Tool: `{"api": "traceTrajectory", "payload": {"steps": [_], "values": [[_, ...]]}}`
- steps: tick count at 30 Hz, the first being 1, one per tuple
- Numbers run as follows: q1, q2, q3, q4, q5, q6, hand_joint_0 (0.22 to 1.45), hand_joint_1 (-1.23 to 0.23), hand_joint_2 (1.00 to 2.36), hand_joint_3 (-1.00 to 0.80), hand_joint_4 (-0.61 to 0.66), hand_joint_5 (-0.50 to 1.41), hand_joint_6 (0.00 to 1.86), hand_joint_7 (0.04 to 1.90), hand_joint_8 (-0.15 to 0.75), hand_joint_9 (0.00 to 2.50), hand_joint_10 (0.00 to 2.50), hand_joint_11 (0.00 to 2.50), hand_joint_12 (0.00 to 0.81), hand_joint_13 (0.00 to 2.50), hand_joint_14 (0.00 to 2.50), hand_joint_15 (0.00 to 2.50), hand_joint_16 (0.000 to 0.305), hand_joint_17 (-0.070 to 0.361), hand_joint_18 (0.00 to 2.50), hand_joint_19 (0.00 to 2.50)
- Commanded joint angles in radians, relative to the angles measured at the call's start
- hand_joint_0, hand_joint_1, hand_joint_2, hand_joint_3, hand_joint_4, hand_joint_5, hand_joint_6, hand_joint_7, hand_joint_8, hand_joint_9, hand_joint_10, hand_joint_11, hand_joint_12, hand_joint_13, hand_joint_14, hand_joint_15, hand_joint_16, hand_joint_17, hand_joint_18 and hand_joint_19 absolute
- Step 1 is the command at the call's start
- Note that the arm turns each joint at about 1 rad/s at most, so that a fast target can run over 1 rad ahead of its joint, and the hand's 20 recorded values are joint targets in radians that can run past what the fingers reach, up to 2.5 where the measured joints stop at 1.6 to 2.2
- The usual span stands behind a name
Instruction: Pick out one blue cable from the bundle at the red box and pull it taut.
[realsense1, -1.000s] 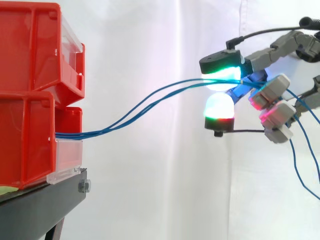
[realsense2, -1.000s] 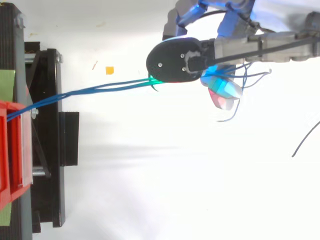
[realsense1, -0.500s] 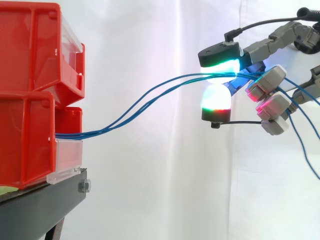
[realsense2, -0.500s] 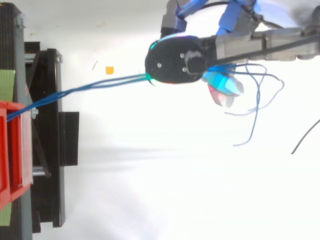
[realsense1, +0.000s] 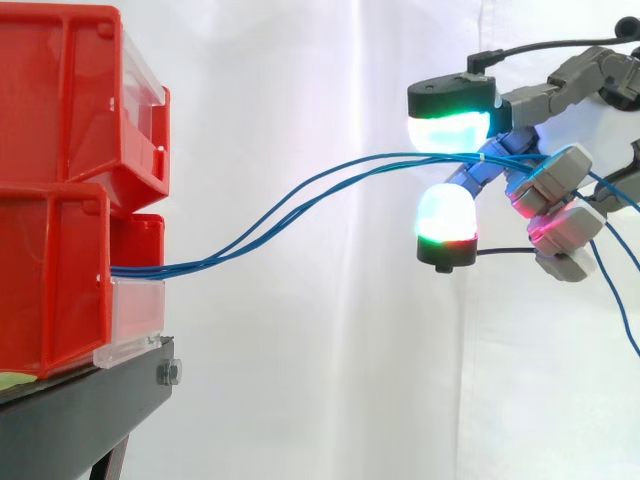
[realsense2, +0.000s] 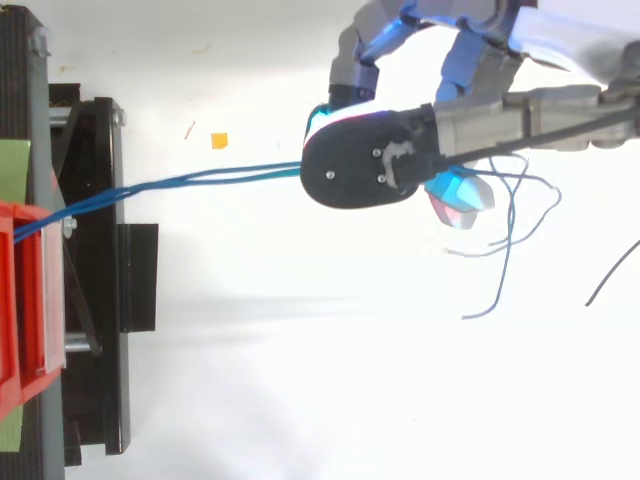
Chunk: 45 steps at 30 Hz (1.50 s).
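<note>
Where the arm enters at the upper right of the side view, the hand (realsense2: 480, 110) is curled around several blue cables (realsense2: 200, 181). Two glowing fingertips (realsense1: 447, 212) face each other, one above and one below, with a gap between them. The strands run through that gap, just under the upper green-white pad. The other fingers, lit red, are bent in at the right, close around the strands. Whether the two front pads actually squeeze the strands cannot be told.

Right of the hand, the loose ends (realsense2: 500, 270) trail off and hang down near the right edge. Leftward, the cables slope down across the middle of the frame in a slack curve. They gather into one bundle and enter the clear front of the lower red bin (realsense1: 50, 270) at the left edge. An upper red bin (realsense1: 60, 90) sits on top of it. Both rest on the black stand (realsense1: 90, 410) at the lower left, in front of the white curtain (realsense1: 300, 400).
</note>
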Motion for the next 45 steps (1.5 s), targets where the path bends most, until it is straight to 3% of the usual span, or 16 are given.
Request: {"api": "traceTrajectory", "payload": {"steps": [1, 13, 19, 25, 29, 37, 45], "values": [[0.003, 0.000, -0.002, 0.002, -0.006, 0.001, 0.58, -0.47, 1.00, -0.48, 0.22, -0.17, 0.84, 0.85, 0.317, 1.44, 0.03, 1.52, 0.422, 1.31, 0.03, 0.96, 0.065, 0.146, 0.97, 0.94], [0.011, 0.000, -0.002, -0.001, -0.020, 0.025, 0.63, -0.56, 1.02, -0.23, 0.17, -0.18, 0.88, 0.87, 0.307, 1.45, 0.03, 1.55, 0.419, 1.31, 0.03, 0.96, 0.064, 0.145, 0.97, 0.94], [0.011, 0.000, -0.002, -0.001, -0.041, 0.105, 0.63, -0.60, 1.02, -0.16, 0.16, -0.18, 0.90, 0.87, 0.303, 1.44, 0.02, 1.54, 0.418, 1.31, 0.03, 0.97, 0.064, 0.144, 0.97, 0.94], [0.014, 0.000, -0.002, -0.001, -0.057, 0.131, 0.63, -0.63, 1.02, -0.12, 0.15, -0.18, 0.91, 0.88, 0.304, 1.44, 0.02, 1.56, 0.419, 1.31, 0.03, 0.96, 0.064, 0.144, 0.96, 0.94], [0.015, 0.000, -0.005, -0.001, -0.093, 0.172, 0.64, -0.63, 1.02, -0.13, 0.16, -0.18, 0.91, 0.85, 0.303, 1.42, 0.02, 1.56, 0.411, 1.30, 0.03, 0.96, 0.064, 0.144, 0.96, 0.94], [0.021, 0.000, -0.084, 0.020, -0.126, 0.301, 0.64, -0.63, 1.02, -0.16, 0.16, -0.19, 0.90, 0.86, 0.305, 1.41, 0.02, 1.55, 0.418, 1.30, 0.03, 0.96, 0.064, 0.143, 0.96, 0.94], [0.026, 0.000, -0.090, 0.025, -0.155, 0.317, 0.65, -0.68, 1.02, -0.13, 0.14, -0.19, 0.92, 0.81, 0.304, 1.38, 0.02, 1.55, 0.414, 1.29, 0.03, 0.97, 0.064, 0.144, 0.96, 0.95]]}}
